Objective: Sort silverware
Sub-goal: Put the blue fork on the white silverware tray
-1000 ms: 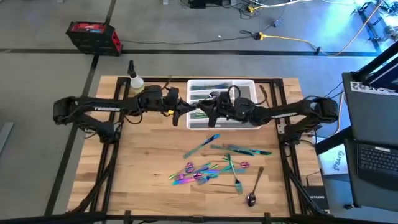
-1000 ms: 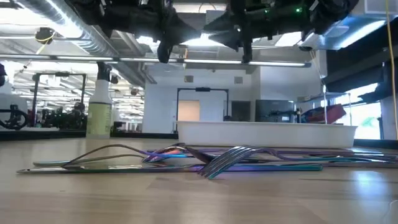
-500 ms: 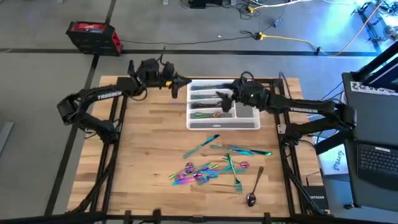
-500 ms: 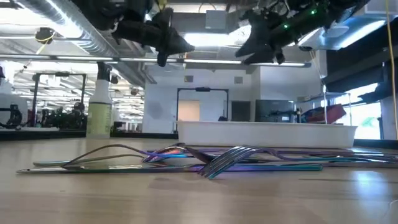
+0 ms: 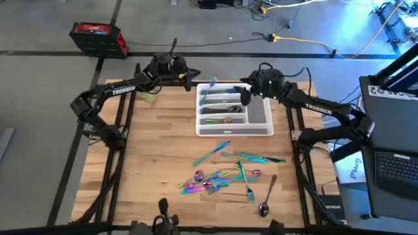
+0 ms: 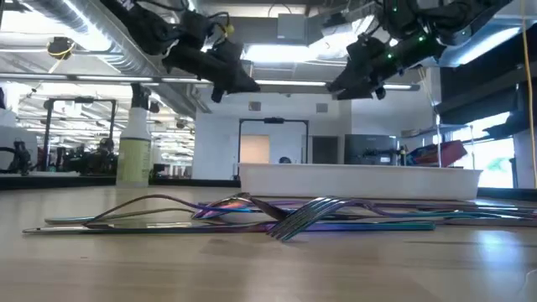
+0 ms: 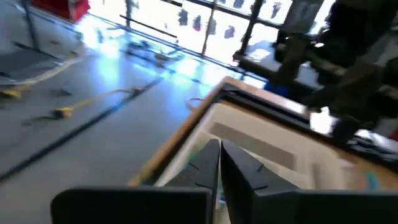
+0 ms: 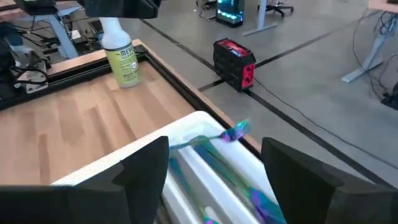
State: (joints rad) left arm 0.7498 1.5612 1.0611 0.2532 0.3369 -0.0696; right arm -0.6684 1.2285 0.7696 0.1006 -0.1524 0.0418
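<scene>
Left tool (image 7: 219,163) pinched empty, right tool (image 8: 214,163) wide, empty (both above tray (image 5: 264,128)); descending blind risks scattering tangled silverware (image 5: 228,175).

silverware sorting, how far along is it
Partly done: a few pieces lie in the white tray. Nothing is in hand: the left gripper is shut and empty, the right gripper open above the tray. Left: the silverware pile and dark spoon on the table.

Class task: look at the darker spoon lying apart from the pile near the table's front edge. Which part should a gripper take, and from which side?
Take the darker spoon at mid-handle, coming straight down from above. It lies flat and apart from the rainbow pile, and its slim handle is likely easier to pinch across than the wide bowl at the near end.
</scene>
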